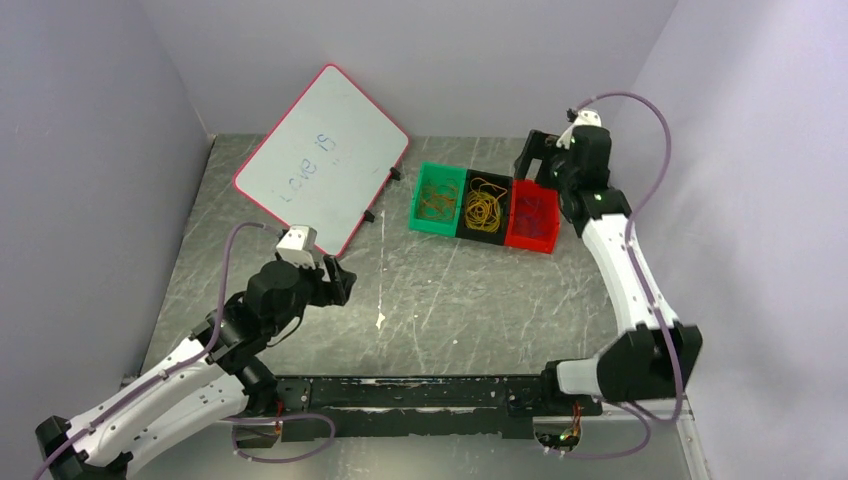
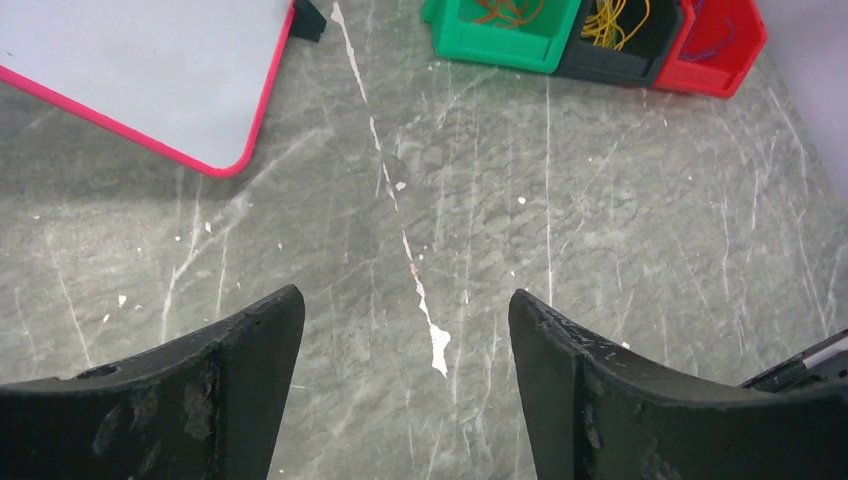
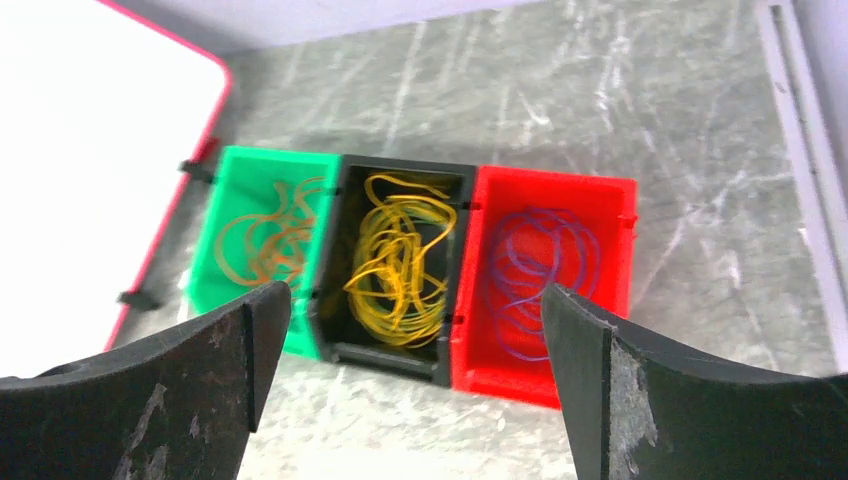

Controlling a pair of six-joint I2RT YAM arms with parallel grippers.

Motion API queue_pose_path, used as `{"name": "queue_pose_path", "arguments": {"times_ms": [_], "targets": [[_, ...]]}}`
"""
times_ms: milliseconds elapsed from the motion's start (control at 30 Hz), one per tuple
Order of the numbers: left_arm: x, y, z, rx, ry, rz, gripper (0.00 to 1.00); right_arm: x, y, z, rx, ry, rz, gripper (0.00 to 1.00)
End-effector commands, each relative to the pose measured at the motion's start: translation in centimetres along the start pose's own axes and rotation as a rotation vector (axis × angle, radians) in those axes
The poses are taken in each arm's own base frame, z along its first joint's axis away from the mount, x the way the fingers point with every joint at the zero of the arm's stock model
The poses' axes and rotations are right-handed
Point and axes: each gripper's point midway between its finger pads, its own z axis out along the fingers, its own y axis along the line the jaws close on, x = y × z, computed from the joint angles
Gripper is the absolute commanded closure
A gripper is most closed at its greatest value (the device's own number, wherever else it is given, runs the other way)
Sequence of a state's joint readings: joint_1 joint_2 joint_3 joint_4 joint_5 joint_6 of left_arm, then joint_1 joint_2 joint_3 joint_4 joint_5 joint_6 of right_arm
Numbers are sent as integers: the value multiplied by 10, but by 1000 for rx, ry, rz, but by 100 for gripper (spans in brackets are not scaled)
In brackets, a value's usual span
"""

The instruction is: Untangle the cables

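The cables lie sorted in three bins set side by side at the back of the table. Orange loops (image 3: 265, 240) fill the green bin (image 3: 262, 156), yellow loops (image 3: 400, 260) the black bin (image 3: 405, 164), and thin purple loops (image 3: 548, 262) the red bin (image 3: 556, 181). My right gripper (image 3: 415, 300) hangs above and just behind the bins, open, with nothing between its fingers. Over bare table at the near left, my left gripper (image 2: 405, 310) is open and empty too. In the top view it (image 1: 340, 281) is far from the bins (image 1: 483, 232).
A pink-framed whiteboard (image 1: 320, 160) leans at the back left, close to the green bin. The grey marbled tabletop (image 1: 450, 300) has a white scratch running down its middle. Purple walls close in on three sides. A black rail (image 1: 420, 393) runs along the near edge.
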State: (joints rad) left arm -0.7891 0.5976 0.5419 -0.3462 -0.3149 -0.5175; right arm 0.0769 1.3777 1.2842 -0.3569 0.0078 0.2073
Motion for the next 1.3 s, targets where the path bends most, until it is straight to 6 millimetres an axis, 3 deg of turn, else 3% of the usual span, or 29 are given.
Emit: {"name": "queue_pose_path", "arguments": {"times_ms": [0, 167, 300, 433, 467, 533, 833, 1267], "targets": [[-27, 1, -9, -29, -59, 7, 19, 6, 32, -41, -163, -40, 51, 0], [-36, 3, -11, -58, -69, 13, 9, 32, 47, -91, -253, -65, 42, 0], [-36, 6, -10, -80, -75, -11, 7, 71, 52, -116, -298, -58, 61, 0], [-34, 5, -9, -65, -88, -43, 5, 111, 36, -115, -240, -30, 127, 0], [-35, 3, -10, -55, -91, -46, 1, 123, 31, -113, -215, -12, 140, 0], [-36, 2, -11, -51, -98, -54, 0, 132, 24, -111, -185, -15, 160, 0], [-34, 12, -18, -88, -107, -95, 1, 132, 16, -108, -156, -100, 237, 0], [-20, 31, -19, -133, -148, -138, 1, 135, 11, -100, -134, -104, 201, 0]]}}
